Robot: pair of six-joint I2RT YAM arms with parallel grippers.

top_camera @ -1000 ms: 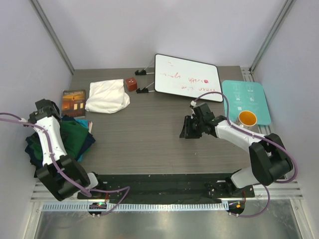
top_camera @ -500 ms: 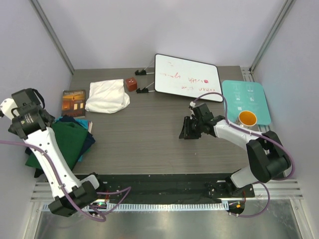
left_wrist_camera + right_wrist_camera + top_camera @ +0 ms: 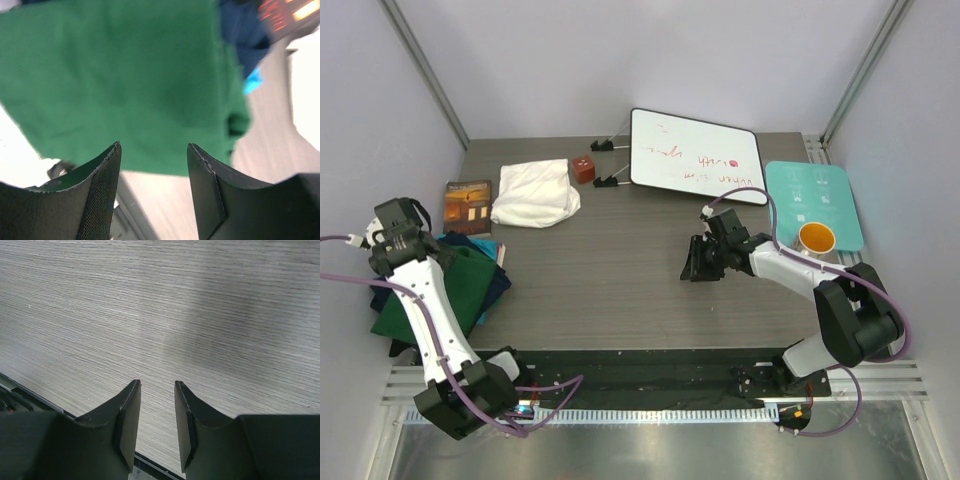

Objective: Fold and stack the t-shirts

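The dark green t-shirt (image 3: pixel 455 285) lies folded on the navy blue t-shirt (image 3: pixel 498 286) at the table's left edge. It fills the left wrist view as a flat green t-shirt (image 3: pixel 125 75), with the navy t-shirt (image 3: pixel 245 30) showing past its edge. My left gripper (image 3: pixel 398 232) hovers over the pile's far-left part, and this gripper (image 3: pixel 154 147) is open with nothing between its fingers. The cream-white t-shirt (image 3: pixel 533 192) lies folded further back. My right gripper (image 3: pixel 698 258) is low over bare table at centre-right, and this gripper (image 3: pixel 157 385) stands open and empty.
A small brown book (image 3: pixel 468 205) lies between the pile and the white t-shirt. A red-brown cube (image 3: pixel 583 168), a whiteboard (image 3: pixel 695 155) on stands, a teal board (image 3: pixel 820 195) and an orange mug (image 3: pixel 816 237) sit at the back and right.
My left arm lifted off the pile, swung out to the left, then came back in over the green t-shirt, which now lies flatter. The right arm has barely moved.
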